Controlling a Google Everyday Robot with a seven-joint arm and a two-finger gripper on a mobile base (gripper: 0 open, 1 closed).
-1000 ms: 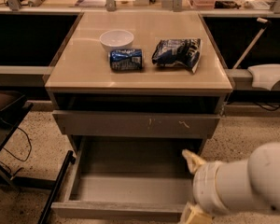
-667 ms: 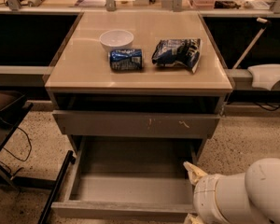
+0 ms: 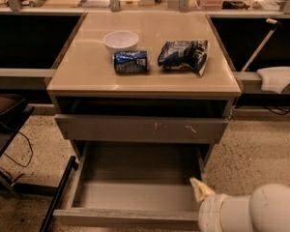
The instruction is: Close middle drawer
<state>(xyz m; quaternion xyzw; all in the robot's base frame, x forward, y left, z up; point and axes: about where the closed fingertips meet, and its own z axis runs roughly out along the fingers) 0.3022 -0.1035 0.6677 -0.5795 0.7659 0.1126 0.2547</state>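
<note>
1. Your gripper (image 3: 201, 189) sits at the lower right of the frame, its pale tip over the front right corner of the middle drawer (image 3: 130, 195); it is released.
2. The middle drawer stands pulled far out, bottom centre.
3. Directly above it is a scratched drawer front (image 3: 140, 128).
4. On the cabinet top (image 3: 87, 74), upper centre, you have a white bowl (image 3: 121, 40), a blue can (image 3: 131, 62) on its side and a dark chip bag (image 3: 184, 55).
</note>
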